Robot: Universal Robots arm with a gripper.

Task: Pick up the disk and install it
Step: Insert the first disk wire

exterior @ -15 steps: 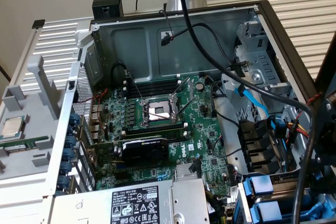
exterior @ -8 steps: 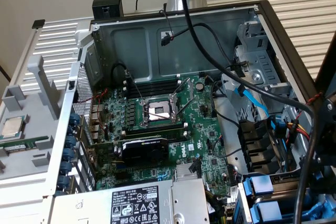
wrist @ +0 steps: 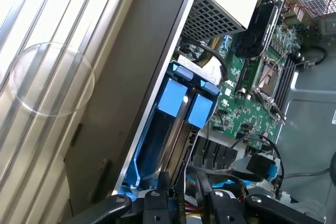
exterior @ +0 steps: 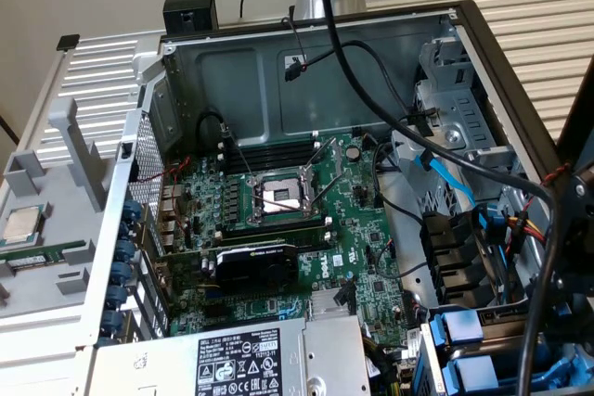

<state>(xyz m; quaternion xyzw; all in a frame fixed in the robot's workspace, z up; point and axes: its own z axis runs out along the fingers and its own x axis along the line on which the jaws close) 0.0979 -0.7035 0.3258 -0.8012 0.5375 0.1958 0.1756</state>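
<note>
The end effector (wrist: 184, 191) hangs right over the corner drive bay (exterior: 445, 257) of the open computer case (exterior: 371, 44). The disk (wrist: 149, 145) stands on edge in that bay, directly ahead of the end effector. Its blue carrier frame runs away from the tip, with silver metal showing alongside it. A second blue carrier (wrist: 202, 111) sits touching it on the side toward the board. Clamped or apart? I cannot tell; dark links and cable bundles (wrist: 184, 205) crowd the tip.

Further out from the end effector lies the green motherboard (exterior: 278, 229), its processor socket (exterior: 281, 198) open, with the graphics card (exterior: 255, 261) just beside that. The power supply (exterior: 241, 359) lies just beyond the drive bay, along the same case wall. The slatted white worktop (wrist: 42, 119) runs along the case wall nearest the end effector.
</note>
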